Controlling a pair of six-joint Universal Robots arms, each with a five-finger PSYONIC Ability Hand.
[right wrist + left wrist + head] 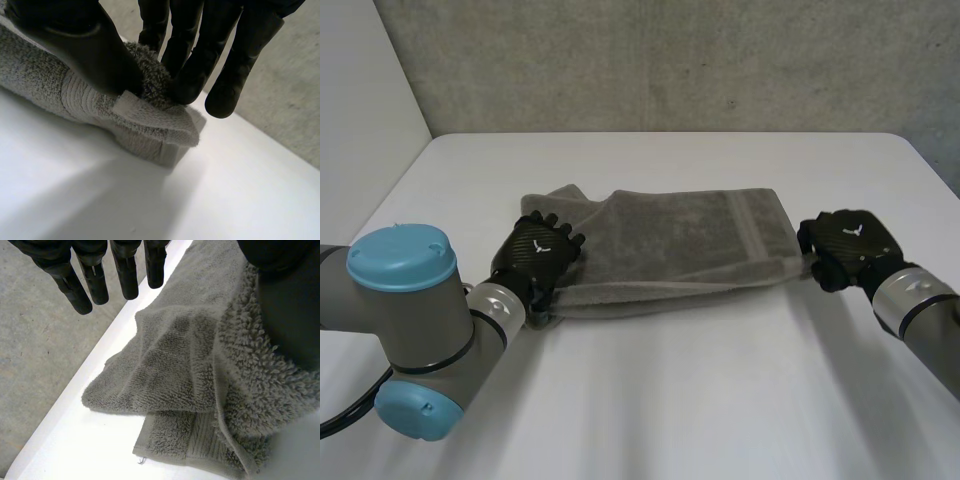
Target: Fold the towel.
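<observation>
A grey towel (680,240) lies folded lengthwise across the middle of the white table (670,400). My left hand (535,252) rests at the towel's left end with its fingers (85,285) straight and lifted off the cloth; the rumpled towel end (190,370) lies under its palm and the thumb (290,315) sits over the pile. My right hand (845,245) is at the towel's right near corner. There its thumb (90,45) and fingers (190,75) pinch the hemmed corner (150,125), raised slightly off the table.
A grey concrete wall (670,60) stands behind the table's far edge. Bare table surface runs in front of the towel and behind it. The left arm's light-blue caps (400,255) sit at the near left.
</observation>
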